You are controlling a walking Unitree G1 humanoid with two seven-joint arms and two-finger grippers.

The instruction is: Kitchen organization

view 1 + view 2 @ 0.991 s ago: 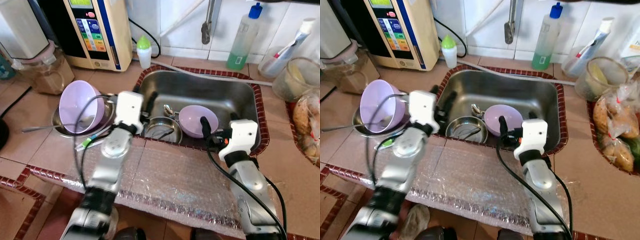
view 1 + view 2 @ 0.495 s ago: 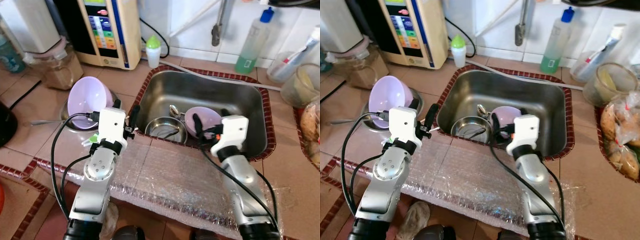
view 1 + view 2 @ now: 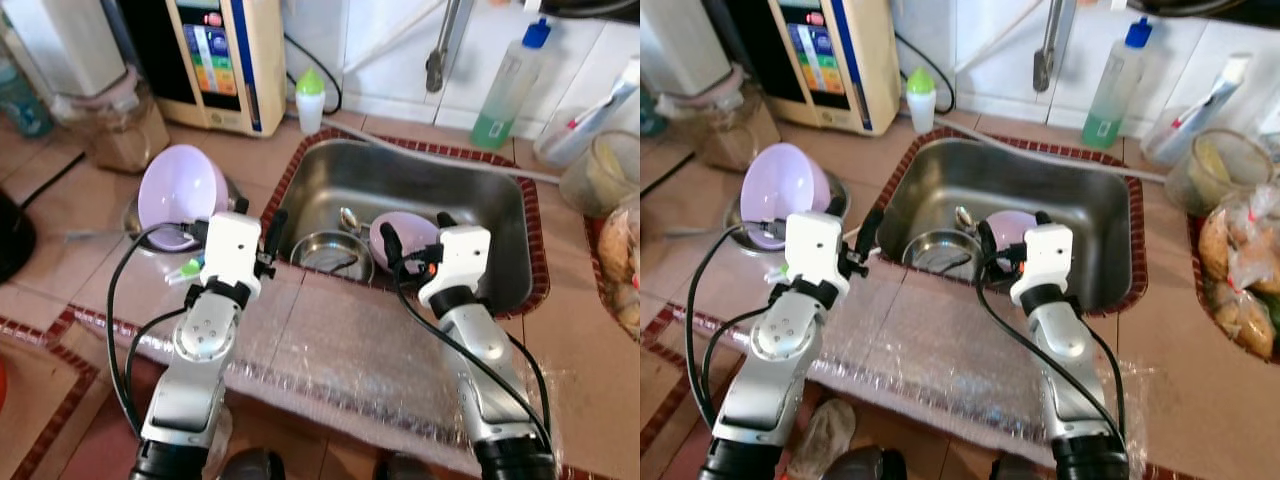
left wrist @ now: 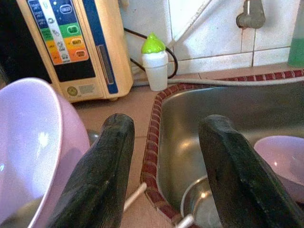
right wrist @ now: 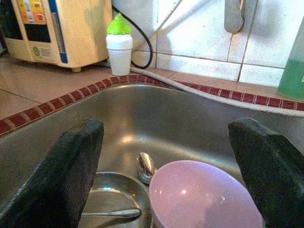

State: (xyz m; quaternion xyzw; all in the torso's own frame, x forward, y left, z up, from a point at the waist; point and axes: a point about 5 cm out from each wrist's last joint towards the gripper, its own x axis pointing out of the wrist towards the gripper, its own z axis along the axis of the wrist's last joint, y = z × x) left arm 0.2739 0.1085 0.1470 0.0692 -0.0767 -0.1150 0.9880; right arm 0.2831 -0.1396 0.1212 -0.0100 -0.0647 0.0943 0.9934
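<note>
The right end effector (image 3: 1012, 240) hangs wide open and empty over the near rim of the stainless steel sink (image 3: 1080, 205), above a glossy lilac bowl (image 5: 204, 199) lying beside a small steel dish (image 5: 114, 197). At nine o'clock, the left end effector (image 3: 258, 222) is open and empty above the tiled bench (image 3: 90, 280), near a tilted lilac bowl (image 3: 178, 190). Both silver arms reach forward across bubble wrap (image 3: 340, 350).

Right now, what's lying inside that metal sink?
Inside the sink: a purple bowl, a steel bowl holding a utensil, and a spoon between them. The right gripper covers part of the purple bowl.
</note>
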